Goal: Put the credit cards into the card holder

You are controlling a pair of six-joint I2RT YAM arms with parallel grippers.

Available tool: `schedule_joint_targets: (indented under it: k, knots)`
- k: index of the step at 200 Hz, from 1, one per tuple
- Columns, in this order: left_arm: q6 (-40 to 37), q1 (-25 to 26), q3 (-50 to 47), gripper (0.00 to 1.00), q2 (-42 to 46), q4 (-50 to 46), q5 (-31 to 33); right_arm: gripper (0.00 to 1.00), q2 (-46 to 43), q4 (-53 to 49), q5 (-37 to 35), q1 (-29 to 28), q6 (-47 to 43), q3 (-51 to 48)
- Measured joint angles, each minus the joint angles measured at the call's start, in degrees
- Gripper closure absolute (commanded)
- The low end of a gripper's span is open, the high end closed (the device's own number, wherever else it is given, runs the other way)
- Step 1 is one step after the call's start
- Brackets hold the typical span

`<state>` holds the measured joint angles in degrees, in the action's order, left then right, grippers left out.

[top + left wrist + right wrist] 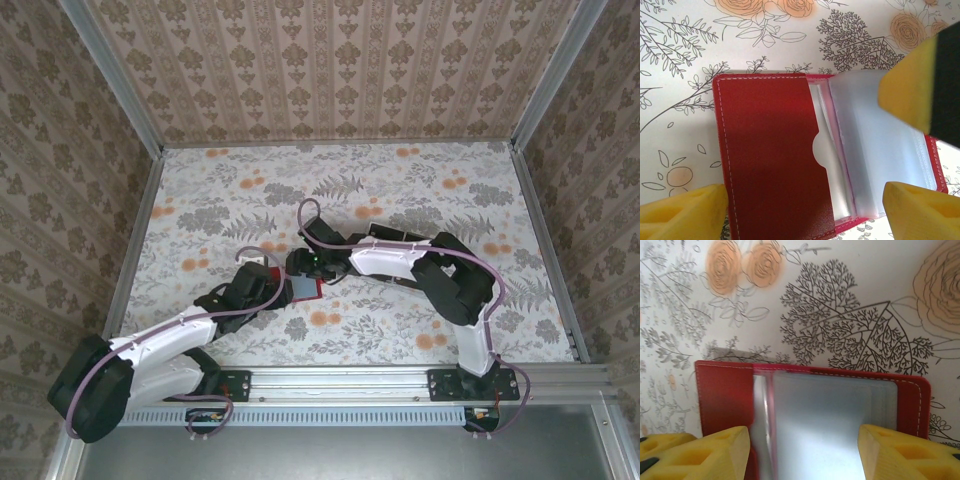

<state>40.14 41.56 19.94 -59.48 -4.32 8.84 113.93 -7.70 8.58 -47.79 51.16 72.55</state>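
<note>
Right now the red card holder [306,288] lies opened flat on the floral table [420,190], a little left of centre toward the near edge. Both arms meet over it. The left wrist view shows the holder's [770,150] white-stitched red pocket on the left and clear plastic sleeves [880,150] fanned out to the right. The left gripper [802,202] hangs spread wide above it, its yellow pads [685,212] gripping nothing. The right gripper [802,440] is likewise parted, straddling the sleeves and holding nothing.
</note>
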Motion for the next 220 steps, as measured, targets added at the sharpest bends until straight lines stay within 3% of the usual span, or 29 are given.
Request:
schedule_joint_targets:
  k: [147, 220]
  knots:
    - [-1.5, 0.2, 0.0, 0.16, -6.2, 2.7, -0.4, 0.39, 2.1, 3.9, 2.4, -1.2, 3.1, 1.0]
    - [-1.9, 0.5, 0.6, 0.24, -9.9, 6.0, 2.1, 0.38, 1.8, 4.2, 2.4, -0.9, 3.0, 0.9]
